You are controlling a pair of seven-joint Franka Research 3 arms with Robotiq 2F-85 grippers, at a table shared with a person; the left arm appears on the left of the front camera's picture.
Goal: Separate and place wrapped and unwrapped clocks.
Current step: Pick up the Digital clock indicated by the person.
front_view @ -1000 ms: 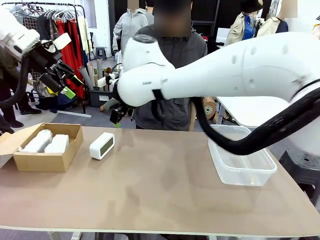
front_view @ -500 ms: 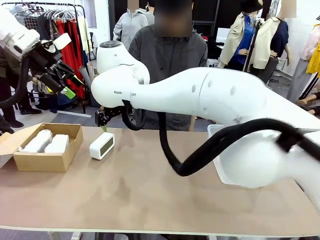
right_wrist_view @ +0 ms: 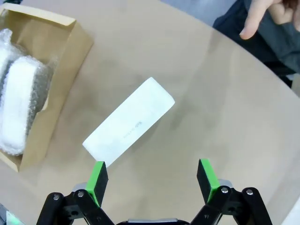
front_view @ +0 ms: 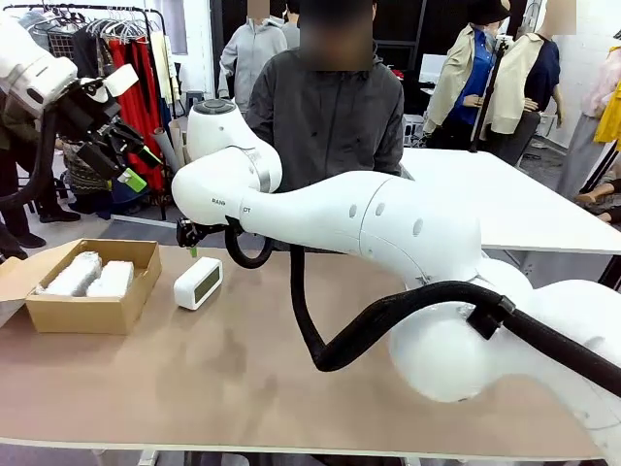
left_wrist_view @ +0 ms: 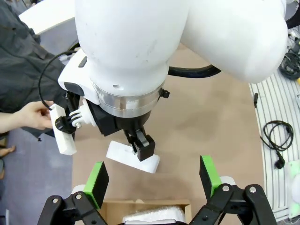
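Observation:
The bare white clock (front_view: 198, 282) lies on the brown table (front_view: 291, 379) just right of the cardboard box (front_view: 92, 301). Two wrapped clocks (front_view: 76, 274) (front_view: 110, 279) lie side by side in that box. My right gripper (front_view: 192, 245) hangs open just above and behind the bare clock, apart from it. In the right wrist view the bare clock (right_wrist_view: 129, 122) lies ahead of the open right gripper (right_wrist_view: 152, 180), with the wrapped clocks (right_wrist_view: 18, 93) in the box at the left. My left gripper (front_view: 141, 167) is held high at the far left, open and empty; its own view shows the right gripper above the bare clock (left_wrist_view: 133, 159).
The right arm (front_view: 388, 233) stretches across the table from the right and hides the right part of it. A person (front_view: 330, 116) stands at the far side, with a hand (right_wrist_view: 262, 16) near the table's far edge. The box's flap (front_view: 15, 277) hangs open at the left.
The right arm has swung further left across the table, bringing its gripper over the bare clock. Its elbow now covers the clear tub at the right. The left arm has stayed still.

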